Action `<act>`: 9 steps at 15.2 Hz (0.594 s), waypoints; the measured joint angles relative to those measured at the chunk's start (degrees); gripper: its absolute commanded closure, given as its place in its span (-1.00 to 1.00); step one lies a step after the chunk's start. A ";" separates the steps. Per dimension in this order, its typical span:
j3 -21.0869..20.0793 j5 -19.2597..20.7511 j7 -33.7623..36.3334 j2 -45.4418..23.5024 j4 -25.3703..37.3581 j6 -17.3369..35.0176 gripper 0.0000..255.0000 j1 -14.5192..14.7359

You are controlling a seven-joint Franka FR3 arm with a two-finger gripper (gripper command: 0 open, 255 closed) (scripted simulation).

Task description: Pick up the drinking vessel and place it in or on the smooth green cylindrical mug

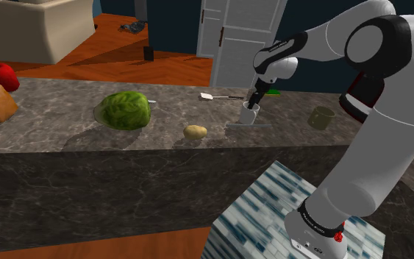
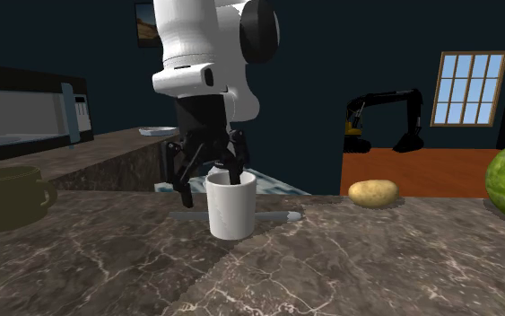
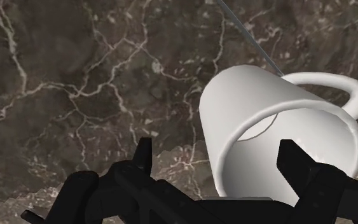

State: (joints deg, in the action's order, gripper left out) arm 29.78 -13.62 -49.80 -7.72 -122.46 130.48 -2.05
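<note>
so far only the approach looks done: the white mug (image 2: pixel 230 208) stands upright on the dark marble countertop (image 2: pixel 376 265), not lifted, and the gripper (image 3: pixel 219 156) sits low at its rim with its 2 fingers wide apart, 1 outside the wall and 1 seemingly inside the opening, clasping nothing. closing on the wall, lifting, and carrying it to the olive-green mug (image 1: pixel 320 117), well apart on the same counter, all appear left to do.

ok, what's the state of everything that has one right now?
white mug: upright on the counter, empty, not lifted
gripper: open, straddling the white mug's wall, not clasping it
green mug: upright on the counter, apart from the white mug
white doors: shut
</note>
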 measured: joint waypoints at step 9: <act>-0.16 -0.65 -0.45 -0.72 -0.33 0.93 1.00 -0.06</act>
State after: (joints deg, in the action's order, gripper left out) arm 29.62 -14.27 -50.25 -8.45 -122.79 131.41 -2.11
